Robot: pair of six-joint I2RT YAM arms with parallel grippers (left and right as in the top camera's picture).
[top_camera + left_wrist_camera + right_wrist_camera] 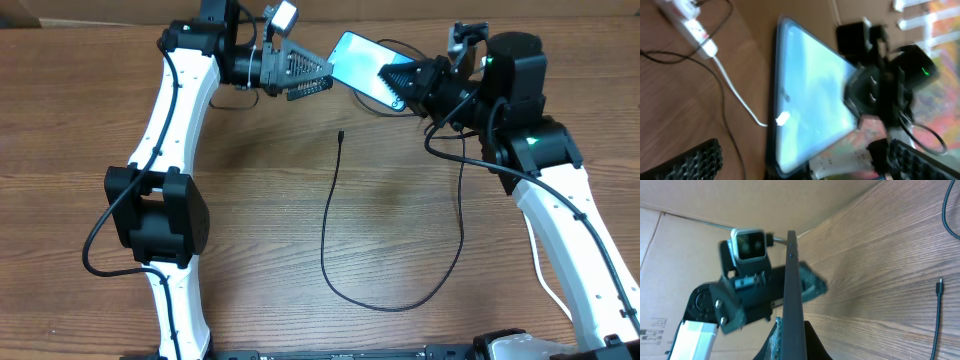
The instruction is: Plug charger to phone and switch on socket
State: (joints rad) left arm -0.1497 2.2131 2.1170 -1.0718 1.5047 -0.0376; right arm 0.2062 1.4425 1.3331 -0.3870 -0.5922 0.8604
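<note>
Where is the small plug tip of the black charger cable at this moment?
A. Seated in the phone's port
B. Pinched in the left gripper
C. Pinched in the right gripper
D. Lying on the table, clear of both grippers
D: the charger's plug tip lies on the table, apart from the phone, which the right gripper holds up; the left gripper is at the phone too, not at the cable.

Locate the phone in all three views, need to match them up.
Overhead: phone, top centre.
Left wrist: phone fills the middle, screen facing camera.
Right wrist: phone edge-on, a dark strip at bottom centre.
Shared: black cable tip, centre in overhead, right edge in right wrist; not made out in left wrist.
</note>
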